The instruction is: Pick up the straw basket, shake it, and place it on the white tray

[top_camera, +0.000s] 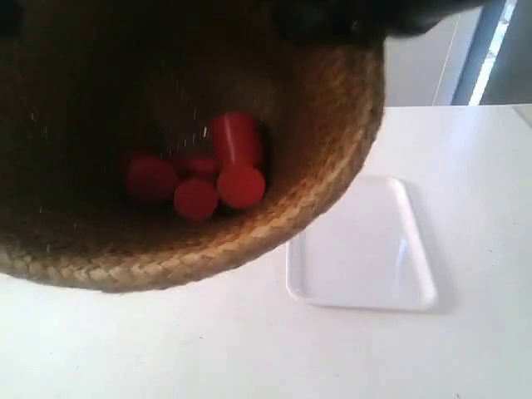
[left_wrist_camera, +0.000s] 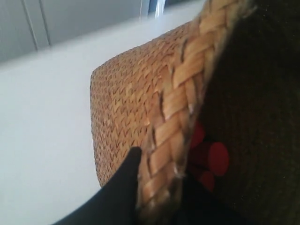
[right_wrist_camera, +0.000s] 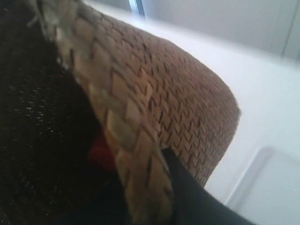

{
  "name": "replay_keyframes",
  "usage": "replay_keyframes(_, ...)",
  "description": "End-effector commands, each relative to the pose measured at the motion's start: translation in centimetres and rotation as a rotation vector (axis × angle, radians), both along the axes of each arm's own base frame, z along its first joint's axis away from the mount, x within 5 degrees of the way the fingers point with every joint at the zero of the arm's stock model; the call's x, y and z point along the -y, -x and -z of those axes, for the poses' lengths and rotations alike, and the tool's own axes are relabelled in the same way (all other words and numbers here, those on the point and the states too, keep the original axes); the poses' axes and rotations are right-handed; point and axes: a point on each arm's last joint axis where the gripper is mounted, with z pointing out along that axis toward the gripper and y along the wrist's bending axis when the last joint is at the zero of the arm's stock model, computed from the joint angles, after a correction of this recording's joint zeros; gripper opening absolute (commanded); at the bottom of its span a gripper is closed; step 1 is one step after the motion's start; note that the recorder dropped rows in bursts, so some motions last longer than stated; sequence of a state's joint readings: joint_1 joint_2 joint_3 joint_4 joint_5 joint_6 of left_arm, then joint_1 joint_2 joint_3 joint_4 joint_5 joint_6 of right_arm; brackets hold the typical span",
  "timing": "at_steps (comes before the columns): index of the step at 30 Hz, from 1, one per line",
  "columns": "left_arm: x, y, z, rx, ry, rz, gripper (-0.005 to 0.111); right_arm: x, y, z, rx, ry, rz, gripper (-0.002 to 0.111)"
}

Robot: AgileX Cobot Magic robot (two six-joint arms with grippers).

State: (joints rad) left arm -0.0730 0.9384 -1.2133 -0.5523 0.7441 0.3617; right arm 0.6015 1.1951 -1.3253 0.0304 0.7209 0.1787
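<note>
Above the worktop [top_camera: 166, 349], the straw basket [top_camera: 332, 158] hangs tilted with red cylinders [top_camera: 224, 174] inside. The left jaws and right jaws each clamp its braided rim. The white tray [top_camera: 366, 249] lies nearby on the worktop.

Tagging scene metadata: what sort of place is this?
Probably an indoor lab or test bench: a plain white table, pale wall panels with a window strip behind, and staged props, a straw basket of red cylinders and a white tray.

The exterior view looks down from close above into the straw basket [top_camera: 332, 174], while each wrist view hugs its rim, facing along its outer wall.
</note>
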Motion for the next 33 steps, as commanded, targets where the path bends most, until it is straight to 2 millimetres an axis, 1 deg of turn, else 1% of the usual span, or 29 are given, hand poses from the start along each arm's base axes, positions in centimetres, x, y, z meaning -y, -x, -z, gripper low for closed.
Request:
replay_keyframes(1, 0.1, -2.6, 5.2, -0.242, 0.012, -0.022, 0.000, -0.4, -2.4, 7.7, -0.215, 0.172, 0.080, 0.000)
replay_keyframes(2, 0.3, -2.7, 5.9, -0.267, -0.004, 0.002, 0.000, -0.7, -2.5, 8.4, -0.247, 0.184, 0.073, 0.000)
replay_keyframes(3, 0.5, -2.7, 5.9, -0.259, 0.009, 0.024, 0.000, -1.2, -2.5, 8.6, -0.262, 0.166, 0.051, 0.000)
replay_keyframes(4, 0.7, -2.7, 5.7, -0.241, 0.029, 0.038, 0.000, -1.4, -2.5, 8.1, -0.235, 0.131, 0.041, 0.000)
replay_keyframes(7, 0.3, -2.5, 5.0, -0.198, 0.025, -0.003, 0.000, -1.0, -1.9, 6.5, -0.151, 0.078, 0.041, 0.000)
replay_keyframes(10, 0.1, -2.4, 4.9, -0.188, 0.018, -0.019, 0.000, -0.8, -1.6, 6.1, -0.143, 0.072, 0.041, 0.000)
replay_keyframes(16, 0.1, -2.2, 5.0, -0.207, 0.015, -0.008, 0.000, -0.6, -1.4, 6.5, -0.181, 0.099, 0.042, 0.000)
replay_keyframes(22, 0.2, -2.1, 5.4, -0.230, -0.006, 0.009, 0.000, -0.6, -1.5, 6.7, -0.179, 0.112, 0.043, 0.000)
replay_keyframes(30, 0.1, -2.2, 5.4, -0.220, -0.024, 0.007, 0.000, -1.8, -3.2, 8.9, -0.234, 0.154, 0.043, 0.000)
replay_keyframes(31, 0.0, -2.2, 5.4, -0.213, -0.039, 0.005, 0.000, -1.8, -3.2, 8.7, -0.228, 0.150, 0.043, 0.000)
replay_keyframes(32, -0.1, -2.0, 4.9, -0.198, -0.051, 0.003, 0.000, -1.7, -3.1, 7.9, -0.221, 0.149, 0.041, 0.000)
replay_keyframes(33, -0.1, -1.5, 3.8, -0.177, -0.046, 0.003, 0.000, -1.4, -2.7, 6.9, -0.216, 0.159, 0.034, 0.000)
